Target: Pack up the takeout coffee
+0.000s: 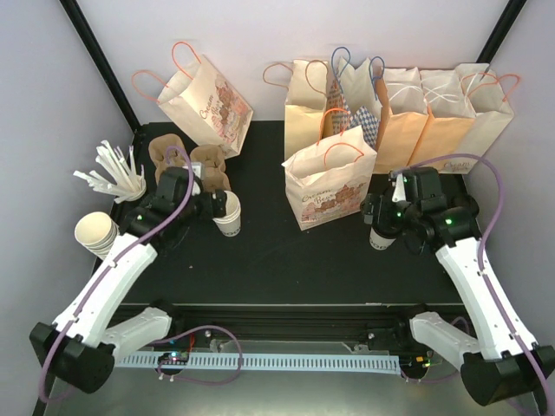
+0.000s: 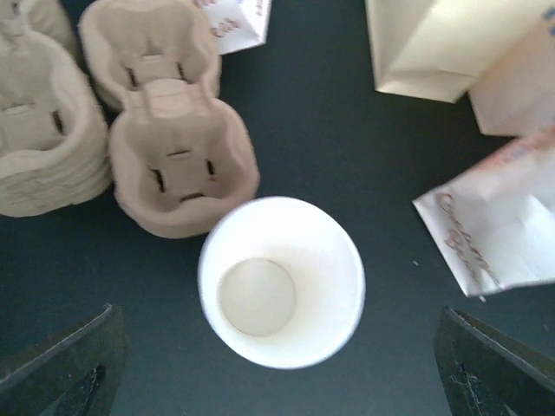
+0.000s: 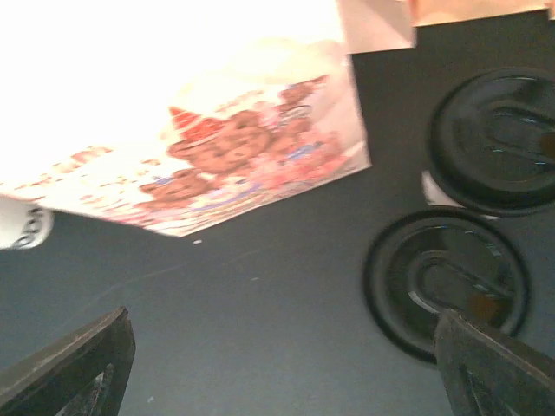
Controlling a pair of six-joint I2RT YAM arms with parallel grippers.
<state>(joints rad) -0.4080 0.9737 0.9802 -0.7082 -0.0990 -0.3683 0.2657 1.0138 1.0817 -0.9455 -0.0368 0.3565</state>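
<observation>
A takeout coffee (image 3: 494, 139), a white cup under a round black lid, stands at the right of the right wrist view. A second black lid (image 3: 447, 282) lies nearer, partly behind my right finger; whether a cup is under it I cannot tell. From above, a white cup with a dark top (image 1: 380, 236) shows just under my right gripper (image 1: 375, 217). That gripper (image 3: 282, 381) is open. My left gripper (image 2: 277, 368) is open around a lidless white cup (image 2: 279, 282), without touching it.
A printed paper bag (image 1: 329, 182) stands mid-table, with a row of bags (image 1: 416, 108) behind it and one more (image 1: 208, 100) at the back left. Pulp cup carriers (image 2: 178, 165), stacked white cups (image 1: 95, 232) and a cup of stirrers (image 1: 117, 173) sit on the left.
</observation>
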